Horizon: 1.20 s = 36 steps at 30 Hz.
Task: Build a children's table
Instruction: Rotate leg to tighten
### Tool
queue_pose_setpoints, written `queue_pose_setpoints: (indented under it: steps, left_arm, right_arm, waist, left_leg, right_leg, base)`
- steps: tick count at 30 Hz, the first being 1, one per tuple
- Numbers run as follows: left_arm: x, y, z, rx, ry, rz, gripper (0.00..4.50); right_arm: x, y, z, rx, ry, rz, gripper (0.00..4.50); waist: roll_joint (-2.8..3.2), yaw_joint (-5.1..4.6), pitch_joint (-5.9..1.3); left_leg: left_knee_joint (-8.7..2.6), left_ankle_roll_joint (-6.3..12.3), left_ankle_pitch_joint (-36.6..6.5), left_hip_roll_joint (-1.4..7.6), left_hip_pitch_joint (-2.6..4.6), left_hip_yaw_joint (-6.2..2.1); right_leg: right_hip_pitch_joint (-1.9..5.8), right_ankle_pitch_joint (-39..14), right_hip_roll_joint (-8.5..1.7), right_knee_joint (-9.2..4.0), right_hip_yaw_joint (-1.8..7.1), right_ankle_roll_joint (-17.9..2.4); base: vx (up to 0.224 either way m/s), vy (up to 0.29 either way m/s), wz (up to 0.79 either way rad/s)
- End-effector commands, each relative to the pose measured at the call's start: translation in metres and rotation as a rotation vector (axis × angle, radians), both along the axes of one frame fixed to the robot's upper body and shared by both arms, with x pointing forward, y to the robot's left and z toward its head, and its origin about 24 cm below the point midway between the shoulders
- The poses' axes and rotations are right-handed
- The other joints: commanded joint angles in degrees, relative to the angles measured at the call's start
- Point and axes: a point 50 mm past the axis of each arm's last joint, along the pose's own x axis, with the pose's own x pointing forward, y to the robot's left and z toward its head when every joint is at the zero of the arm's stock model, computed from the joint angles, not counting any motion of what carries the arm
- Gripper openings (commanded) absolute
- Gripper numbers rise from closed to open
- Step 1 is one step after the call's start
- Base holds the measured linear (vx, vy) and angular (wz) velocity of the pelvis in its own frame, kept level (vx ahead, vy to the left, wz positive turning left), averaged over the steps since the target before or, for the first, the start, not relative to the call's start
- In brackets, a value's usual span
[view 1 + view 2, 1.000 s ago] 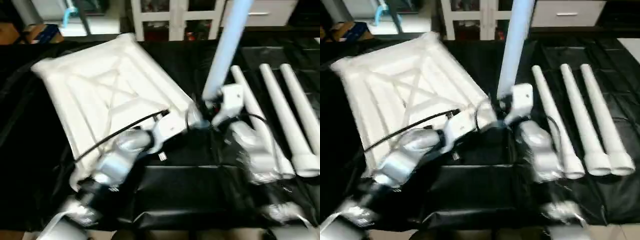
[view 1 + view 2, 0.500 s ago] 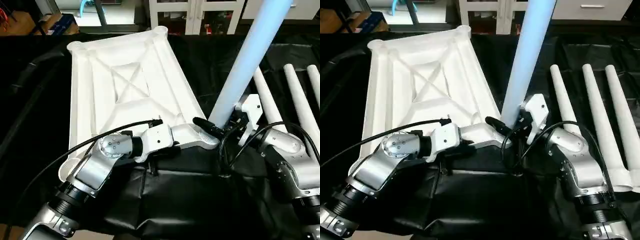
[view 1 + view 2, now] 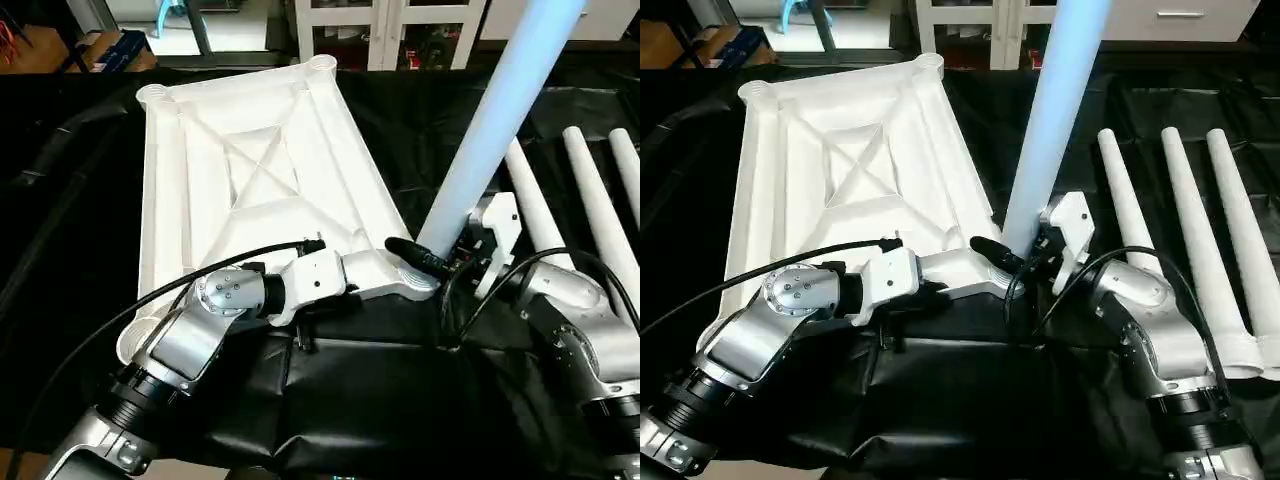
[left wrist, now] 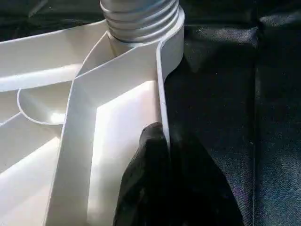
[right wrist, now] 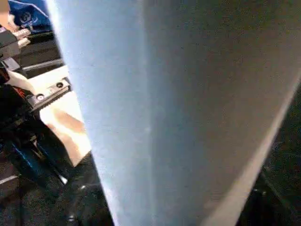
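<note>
Black-draped surface (image 3: pixel 90 330) under everything. Largest on it, the white table top (image 3: pixel 250 180) — upside down, X-ribbed underside up, round sockets at the corners. Near right corner socket (image 4: pixel 170 35) filled by one leg (image 3: pixel 495 120), standing up tilted toward the right and out past the upper edge; in the left wrist view, threaded base seated in the socket ring. Three more legs (image 3: pixel 1170 240) lying side by side on the cloth to the right, well apart from the top — four legs counted in all. Left gripper (image 4: pixel 157 141) at the top's rim beside that socket, jaws together on the thin rim wall. Right gripper (image 3: pixel 462 252) at the foot of the standing leg; jaws' state cannot be told. Right wrist view: pale leg wall close up. White shelving unit (image 3: pixel 385 30) behind.
</note>
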Motion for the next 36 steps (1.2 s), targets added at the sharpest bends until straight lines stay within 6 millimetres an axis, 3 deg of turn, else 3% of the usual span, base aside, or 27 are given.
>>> queue_pose_setpoints:
  steps: [1,2,3,7,8,9,10,11,12,13,15,16,19,20,21,22,23,24,26,27,29,30,31,32,33,34,36]
  left_arm:
    - [-0.005,0.025,-0.025,0.071,0.107,0.063,0.00]
    - [-0.004,0.019,-0.028,0.090,0.100,0.088,0.00]
    - [-0.003,0.016,-0.029,0.097,0.099,0.099,0.00]
    - [0.000,-0.002,-0.032,0.087,0.116,0.143,0.00]
    - [0.002,-0.017,-0.033,0.082,0.121,0.180,0.00]
    - [0.004,-0.034,-0.034,0.069,0.127,0.211,0.00]
    - [0.004,-0.044,-0.033,0.057,0.130,0.223,0.00]
    - [0.004,-0.066,-0.030,0.027,0.137,0.243,0.00]
    - [0.003,-0.077,-0.028,0.006,0.139,0.240,0.00]
    - [0.003,-0.077,-0.028,0.006,0.139,0.240,0.00]
    - [0.003,-0.090,-0.022,-0.018,0.125,0.216,0.00]
    - [0.004,-0.089,-0.020,-0.021,0.117,0.208,0.00]
    - [0.007,-0.071,-0.021,-0.012,0.102,0.209,0.00]
    - [0.007,-0.070,-0.021,-0.010,0.100,0.209,0.00]
    - [0.008,-0.059,-0.022,0.000,0.093,0.206,0.00]
    - [0.008,-0.050,-0.022,0.000,0.081,0.182,0.00]
    - [0.005,-0.031,-0.023,0.004,0.071,0.129,0.00]
    - [0.003,-0.023,-0.023,0.008,0.073,0.114,0.00]
    - [0.002,-0.008,-0.023,0.025,0.078,0.107,0.00]
    - [0.001,0.005,-0.024,0.039,0.082,0.107,0.00]
    - [0.000,0.018,-0.024,0.051,0.085,0.105,0.00]
    - [0.000,0.024,-0.023,0.056,0.087,0.104,0.00]
    - [0.000,0.028,-0.023,0.060,0.088,0.105,0.00]
    - [0.000,0.031,-0.022,0.062,0.088,0.104,0.00]
    - [0.000,0.033,-0.022,0.064,0.088,0.103,0.00]
    - [-0.001,0.034,-0.021,0.063,0.088,0.096,0.00]
    - [-0.001,0.035,-0.021,0.062,0.088,0.090,0.00]
  right_arm:
    - [0.012,-0.047,0.000,-0.009,0.022,-0.336,2.04]
    - [0.021,-0.042,-0.014,-0.012,0.070,-0.498,1.99]
    - [0.023,-0.041,-0.018,-0.011,0.087,-0.554,1.99]
    - [0.033,-0.032,-0.037,0.022,0.162,-0.768,1.94]
    - [0.038,-0.022,-0.047,0.035,0.202,-0.876,1.94]
    - [0.043,-0.011,-0.054,0.061,0.234,-0.962,1.93]
    - [0.046,-0.004,-0.058,0.074,0.256,-0.981,1.93]
    - [0.051,0.012,-0.063,0.095,0.290,-1.026,1.93]
    - [0.055,0.021,-0.064,0.096,0.292,-1.029,1.93]
    - [0.055,0.021,-0.064,0.096,0.292,-1.029,1.92]
    - [0.063,0.045,-0.055,0.087,0.244,-0.915,1.92]
    - [0.065,0.051,-0.051,0.071,0.213,-0.862,1.92]
    - [0.064,0.050,-0.039,0.075,0.136,-0.735,1.92]
    - [0.063,0.049,-0.038,0.079,0.133,-0.728,1.92]
    - [0.062,0.044,-0.033,0.103,0.112,-0.682,2.45]
    - [0.059,0.037,-0.028,0.117,0.080,-0.650,2.45]
    - [0.053,0.023,-0.015,0.139,0.014,-0.560,2.45]
    - [0.049,0.018,-0.010,0.138,-0.011,-0.514,2.68]
    - [0.040,0.008,-0.001,0.126,-0.050,-0.409,2.87]
    - [0.028,-0.002,0.007,0.087,-0.066,-0.298,2.96]
    - [0.013,-0.011,0.014,0.035,-0.069,-0.176,3.14]
    - [0.005,-0.019,0.016,-0.003,-0.068,-0.139,3.24]
    - [0.000,-0.026,0.018,-0.030,-0.065,-0.124,3.33]
    - [-0.005,-0.032,0.020,-0.050,-0.061,-0.108,3.42]
    - [-0.007,-0.036,0.021,-0.060,-0.058,-0.099,3.51]
    - [-0.011,-0.040,0.021,-0.065,-0.049,-0.083,3.51]
    - [-0.014,-0.043,0.022,-0.069,-0.042,-0.070,3.51]
  waist:
    - [-1.12,-0.08,-3.83]
    - [-1.06,-0.21,-3.84]
    - [-1.08,-0.62,-3.65]
    - [-0.96,-1.43,-3.41]
    - [-0.57,-1.69,-3.46]
    - [-0.61,-2.30,-2.98]
    - [-0.82,-2.19,-3.00]
    - [-0.89,-2.21,-3.16]
    - [-0.92,-2.47,-2.65]
    - [-0.94,-2.46,-2.77]
    - [-1.44,-2.89,-2.28]
    - [-1.33,-2.93,-2.41]
    - [-1.76,-2.87,-2.79]
    - [-1.57,-2.80,-2.81]
    - [-1.65,-2.65,-2.84]
    - [-1.61,-2.70,-2.98]
    - [-1.68,-2.51,-2.92]
    - [-1.43,-2.01,-3.13]
    - [-1.54,-2.07,-3.22]
    - [-1.24,-1.66,-3.44]
    - [-1.11,-0.85,-3.74]
    - [-1.01,-0.54,-3.75]
    - [-1.04,-0.17,-4.12]
    - [-0.97,0.19,-4.39]
    - [-0.95,0.33,-4.51]
    - [-0.85,0.36,-4.29]
    - [-1.12,0.37,-3.99]
  left_leg:
    - [-3.60,7.75,-7.72,3.84,1.82,-2.08]
    - [-3.64,7.31,-8.22,3.78,1.86,-2.07]
    - [-3.82,6.31,-8.87,3.60,1.53,-2.15]
    - [-4.28,2.59,-13.90,3.56,1.79,-2.42]
    - [-4.40,1.47,-15.24,3.67,2.05,-2.34]
    - [-4.68,-0.40,-18.30,3.50,2.04,-2.41]
    - [-4.84,-2.02,-21.93,3.24,2.46,-2.80]
    - [-4.81,-2.34,-22.80,3.37,2.64,-2.79]
    - [-4.93,-2.94,-25.10,3.23,2.74,-2.76]
    - [-4.87,-3.25,-26.45,3.10,2.97,-2.83]
    - [-5.23,-3.18,-32.34,2.91,3.24,-3.22]
    - [-5.27,-3.09,-33.36,2.85,3.50,-3.52]
    - [-5.63,-1.57,-28.93,3.07,2.44,-3.64]
    - [-5.59,-1.30,-28.46,3.18,2.54,-3.47]
    - [-5.54,-0.60,-27.23,3.19,2.44,-3.32]
    - [-5.55,-0.03,-25.23,3.31,2.06,-3.25]
    - [-5.54,0.86,-24.58,3.23,1.94,-3.20]
    - [-5.43,1.82,-23.04,3.61,2.46,-2.93]
    - [-5.27,2.95,-19.56,3.51,1.96,-2.69]
    - [-5.10,3.53,-17.76,3.68,2.14,-2.63]
    - [-4.52,5.75,-12.49,3.91,2.66,-2.21]
    - [-4.16,7.61,-9.60,3.98,2.63,-1.92]
    - [-3.79,9.32,-5.63,3.85,2.05,-2.02]
    - [-3.53,10.05,-3.77,3.87,2.30,-1.93]
    - [-3.20,11.55,-0.89,3.82,2.13,-1.90]
    - [-3.10,12.38,-0.54,3.76,1.84,-1.83]
    - [-3.23,12.18,-3.09,3.80,1.56,-1.85]
  right_leg:
    - [2.79,-7.69,-2.46,-2.40,1.23,-14.21]
    - [2.71,-8.76,-2.44,-2.50,1.18,-14.07]
    - [2.65,-10.94,-2.51,-2.64,1.16,-13.70]
    - [2.44,-18.30,-2.54,-3.37,1.16,-11.66]
    - [2.12,-18.92,-2.44,-3.44,1.26,-11.25]
    - [1.70,-22.83,-2.48,-3.95,1.19,-10.72]
    - [1.89,-27.30,-2.48,-4.29,0.96,-9.10]
    - [1.75,-27.46,-2.62,-4.43,1.13,-8.59]
    - [1.18,-28.69,-2.31,-4.89,1.06,-7.73]
    - [1.18,-29.65,-2.29,-4.88,0.90,-7.17]
    - [0.83,-33.45,-2.11,-5.70,0.49,-4.86]
    - [0.98,-34.72,-2.20,-5.88,0.31,-3.94]
    - [1.94,-30.17,-2.39,-5.62,0.46,-3.93]
    - [1.67,-29.39,-2.46,-5.53,0.70,-4.33]
    - [1.77,-27.60,-2.49,-5.46,0.82,-5.13]
    - [2.08,-25.07,-2.58,-5.05,0.95,-6.42]
    - [2.34,-24.16,-2.49,-5.17,0.91,-6.45]
    - [2.18,-21.38,-2.47,-5.03,1.21,-7.02]
    - [2.47,-16.94,-2.38,-4.27,1.21,-9.63]
    - [2.82,-15.78,-2.59,-4.07,1.22,-10.55]
    - [2.81,-8.29,-2.24,-3.51,1.30,-11.88]
    - [2.73,-4.25,-2.23,-2.93,1.44,-12.99]
    - [3.30,-0.12,-2.24,-2.14,1.30,-13.94]
    - [3.14,2.31,-2.26,-1.88,1.34,-14.35]
    - [3.01,5.59,-2.23,-1.45,1.28,-15.22]
    - [2.96,5.36,-2.32,-1.49,1.22,-15.66]
    - [3.10,1.44,-2.64,-1.84,1.23,-15.55]
  base:
    - [0.000,0.000,0.00]
    - [0.000,0.000,0.00]
    - [0.000,0.000,0.00]
    - [0.000,0.000,0.00]
    - [0.000,0.000,0.00]
    - [0.000,0.000,0.00]
    - [0.000,0.000,0.00]
    - [0.000,0.000,0.00]
    - [0.000,0.000,0.00]
    - [0.000,0.000,0.00]
    - [0.000,0.000,0.00]
    - [0.000,0.000,0.00]
    - [0.000,0.000,0.00]
    - [0.000,0.000,0.00]
    - [0.000,0.000,0.00]
    - [0.000,0.000,0.00]
    - [0.000,0.000,0.00]
    - [0.000,0.000,0.00]
    - [0.000,0.000,0.00]
    - [0.000,0.000,0.00]
    - [0.038,-0.005,0.06]
    - [0.090,-0.005,0.05]
    - [0.090,-0.005,0.05]
    - [0.072,-0.003,0.00]
    - [0.000,0.000,0.00]
    - [0.000,0.000,0.00]
    - [0.000,0.000,0.00]
